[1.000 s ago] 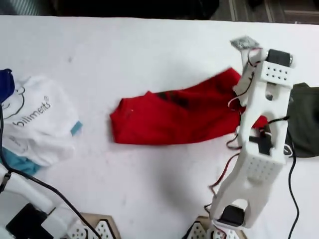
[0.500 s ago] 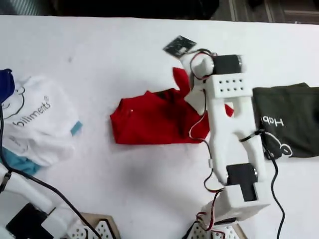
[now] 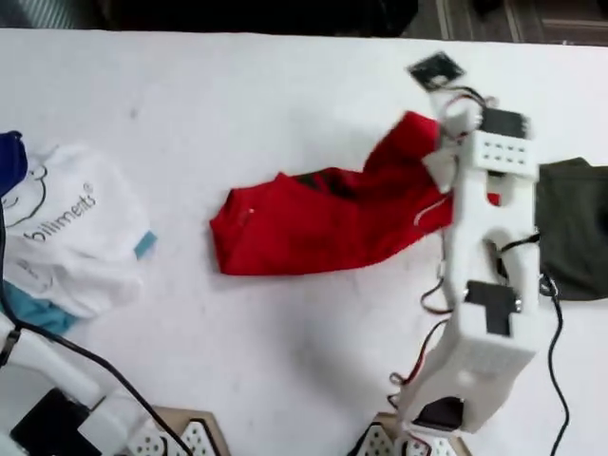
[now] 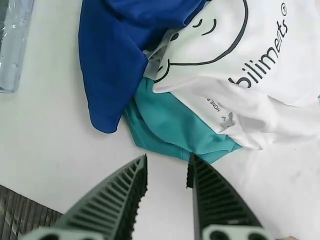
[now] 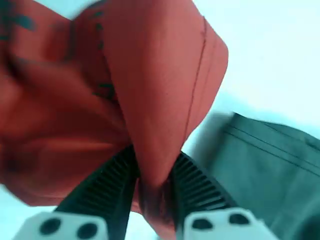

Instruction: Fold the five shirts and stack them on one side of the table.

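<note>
A red shirt (image 3: 323, 223) lies across the middle of the white table (image 3: 285, 95), its right end lifted. My right gripper (image 5: 152, 175) is shut on that red shirt's (image 5: 150, 90) edge, the cloth pinched between both fingers; from above the right arm (image 3: 480, 247) stands over the shirt's right end. A dark green shirt (image 3: 575, 228) lies at the right edge, also near the red cloth (image 5: 270, 170). At the left, a white printed shirt (image 3: 71, 228) lies over a teal shirt (image 4: 175, 130) and a blue shirt (image 4: 115, 55). My left gripper (image 4: 167, 170) hangs open just short of the teal shirt.
A clear plastic bottle (image 4: 12, 45) lies beside the blue shirt. A black cable (image 3: 66, 347) runs over the table's front left, by the left arm's base (image 3: 57, 418). A small dark card (image 3: 435, 68) sticks up on the right arm's far end.
The right arm, holding the red shirt's end, swung left over the shirt and then back to the right, dragging the lifted end with it. The left pile has not moved.
</note>
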